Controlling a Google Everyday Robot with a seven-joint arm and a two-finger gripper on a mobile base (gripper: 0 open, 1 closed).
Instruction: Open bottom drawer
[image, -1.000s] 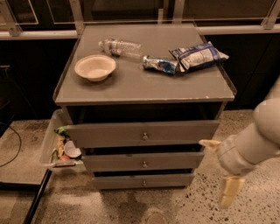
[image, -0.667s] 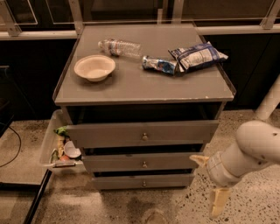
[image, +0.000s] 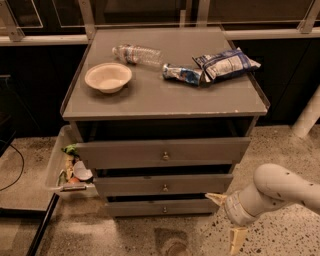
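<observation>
Grey and seemingly shut, the bottom drawer sat at the cabinet's 6 o'clock; your gripper, fingers apart, had dropped leftward to its 3 o'clock, nearing the knob.

The cabinet top bears a bowl, bottle, wrapper and chip bag; the tool hangs low right.

Gripper sits just right of the bottom drawer (bowl on cabinet top)

The gripper, low right near the bottom drawer, has its arm cut by the right edge.
</observation>
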